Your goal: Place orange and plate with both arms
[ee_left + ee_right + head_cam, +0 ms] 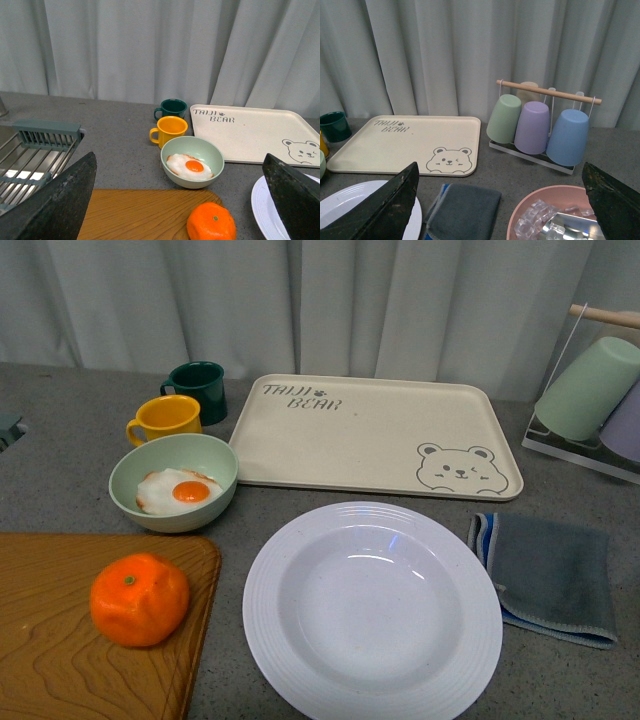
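The left gripper (178,155) is spread wide and empty, and so is the right gripper (500,165). The orange (139,599) sits on the wooden board (60,660) at lower left in the front view, and the plate (370,610) lies at lower centre, each apparently nearest the arm meant for it. Neither arm shows there, so both seem held back, aimed level across the table.

The front view looks down from close above the grey table (60,480), onto the large round white plate (372,610) and the rectangular beige bear tray (370,430). Both wrist views sit low, facing the pale curtain (150,45): the left takes in the bright orange fruit (211,221), the right the wood-barred cup rack (555,93). All three share the tray.
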